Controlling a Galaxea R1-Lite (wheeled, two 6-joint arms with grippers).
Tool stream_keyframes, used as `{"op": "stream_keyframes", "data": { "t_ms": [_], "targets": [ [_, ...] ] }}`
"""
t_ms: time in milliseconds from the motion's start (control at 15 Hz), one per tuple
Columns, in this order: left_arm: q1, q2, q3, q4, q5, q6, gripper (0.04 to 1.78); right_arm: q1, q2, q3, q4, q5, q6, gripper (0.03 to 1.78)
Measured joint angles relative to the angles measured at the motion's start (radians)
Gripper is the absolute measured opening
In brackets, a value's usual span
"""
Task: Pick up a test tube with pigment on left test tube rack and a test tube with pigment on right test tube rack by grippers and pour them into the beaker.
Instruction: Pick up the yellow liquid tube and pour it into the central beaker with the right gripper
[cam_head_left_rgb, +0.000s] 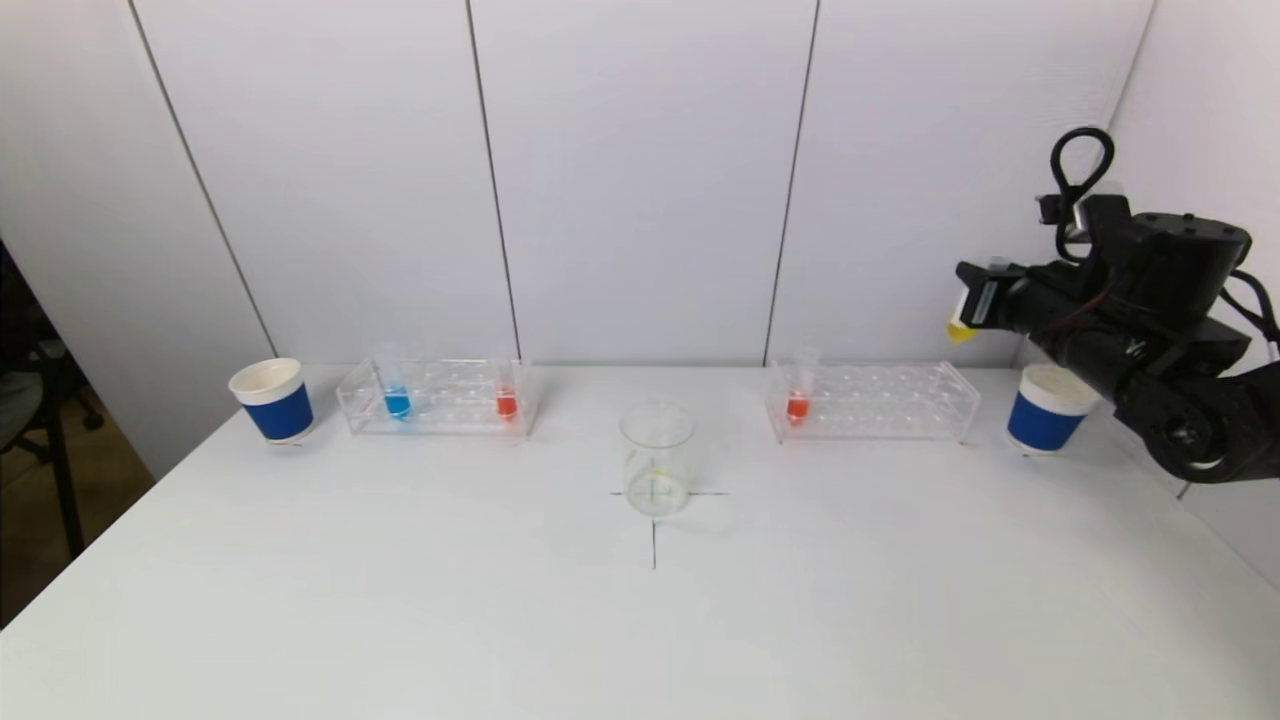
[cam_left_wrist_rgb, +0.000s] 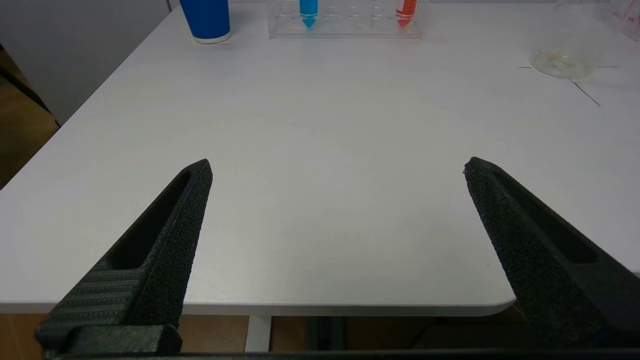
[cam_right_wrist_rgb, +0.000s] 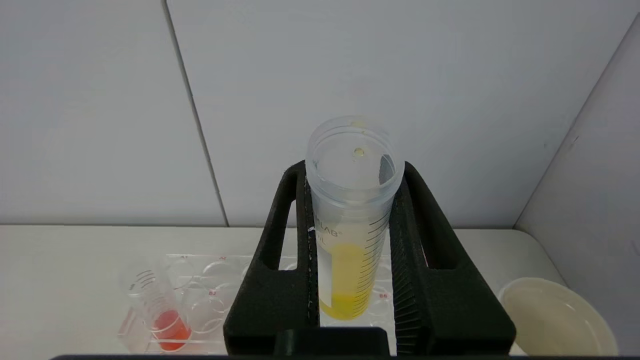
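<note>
Left blue cup (cam_head_left_rgb: 273, 400) at far left of white tabletop (cam_head_left_rgb: 500, 620). Left rack (cam_head_left_rgb: 440, 398): blue tube (cam_head_left_rgb: 396, 390), red tube (cam_head_left_rgb: 506, 392). Left tool (cam_left_wrist_rgb: 337, 170) raised over near tabletop edge, jaws wide apart, empty. Beaker (cam_head_left_rgb: 657, 458) centre, on cross mark. Right rack (cam_head_left_rgb: 872, 400): red tube (cam_head_left_rgb: 800, 395). Right blue cup (cam_head_left_rgb: 1046, 408) beside it. Right tool (cam_right_wrist_rgb: 350, 260) raised above right rack, clamped on yellow tube (cam_right_wrist_rgb: 350, 240), upright, yellow liquid in lower part. White panel wall behind.
</note>
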Motion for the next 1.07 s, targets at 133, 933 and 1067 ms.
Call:
{"op": "stream_keyframes", "data": {
  "t_ms": [133, 933, 1067],
  "targets": [
    [0.0, 0.0, 0.0, 0.0, 0.0, 0.0, 1.76, 0.009, -0.056, -0.026, 0.076, 0.003, -0.011, 0.47],
    [0.0, 0.0, 0.0, 0.0, 0.0, 0.0, 1.76, 0.109, -0.282, -0.229, 0.458, 0.142, -0.016, 0.47],
    [0.0, 0.0, 0.0, 0.0, 0.0, 0.0, 1.76, 0.111, -0.285, -0.249, 0.499, 0.184, -0.032, 0.47]
  ]
}}
